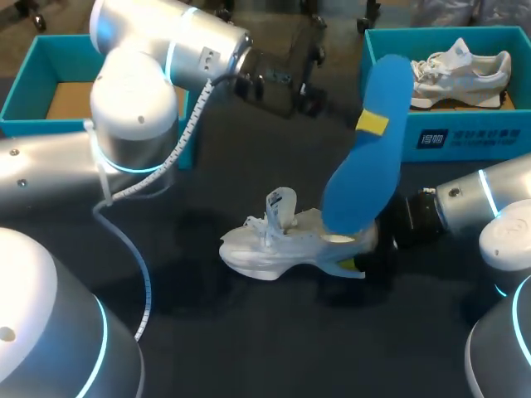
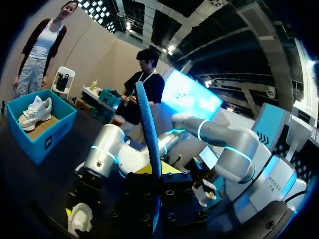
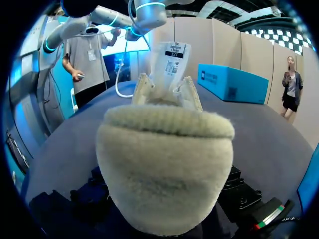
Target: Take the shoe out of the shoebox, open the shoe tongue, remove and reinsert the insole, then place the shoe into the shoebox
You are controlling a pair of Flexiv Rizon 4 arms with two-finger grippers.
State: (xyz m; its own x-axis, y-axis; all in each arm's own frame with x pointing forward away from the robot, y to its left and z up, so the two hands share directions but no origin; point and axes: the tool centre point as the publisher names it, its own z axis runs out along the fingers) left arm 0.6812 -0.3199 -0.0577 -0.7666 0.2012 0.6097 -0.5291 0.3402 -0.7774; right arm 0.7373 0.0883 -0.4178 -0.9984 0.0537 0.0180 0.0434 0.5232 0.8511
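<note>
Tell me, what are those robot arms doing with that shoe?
The left gripper is shut on a long, flat blue insole and holds it up in the air above the table. A white lace-up sneaker sits on the dark table with its tongue lifted, and the right gripper is at its heel. The insole is out and not yet back in.
</note>
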